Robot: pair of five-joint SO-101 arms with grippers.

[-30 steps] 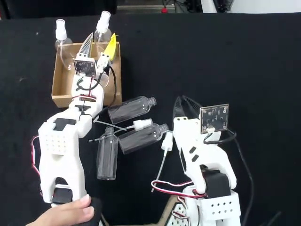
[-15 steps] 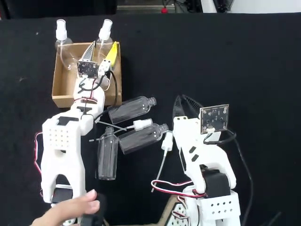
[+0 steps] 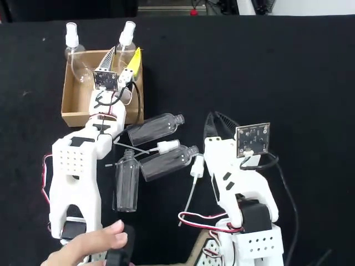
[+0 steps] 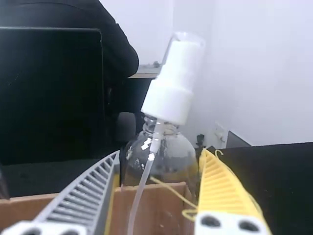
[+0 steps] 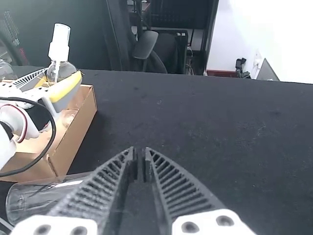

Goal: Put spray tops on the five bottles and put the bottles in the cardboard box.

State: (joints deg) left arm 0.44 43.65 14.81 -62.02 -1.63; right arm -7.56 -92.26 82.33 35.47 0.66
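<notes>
Inside the shallow brown cardboard box (image 3: 75, 118), against its far wall, stands the clear plastic bottle with a white spray top (image 4: 161, 152). The left claw (image 3: 125, 51) hangs over the box with its grey and yellow jaws spread to either side of that bottle's shoulders. Whether either jaw touches the plastic I cannot tell.

That closeness is the main hazard. A tall, empty bottle would likely tip over the box's far wall if a jaw dragged on it while the arm backs out off line. The yellow jaw also sits near the box's side wall, so a sideways pull might catch the cardboard and shift the whole box. That would upset the second capped clear bottle (image 3: 75, 52) at the opposite far corner.

The left arm stretches from the box's near side across its interior, claw pointing at the far wall. Well off from the box, the right claw (image 5: 139, 161) hovers over the black worktop (image 3: 249, 66), jaws pressed almost together on nothing.

Just outside the box's near corner lie three uncapped clear bottles (image 3: 155, 127) and two loose white spray tops (image 3: 168, 146), so by my judgement three bottles remain.
</notes>
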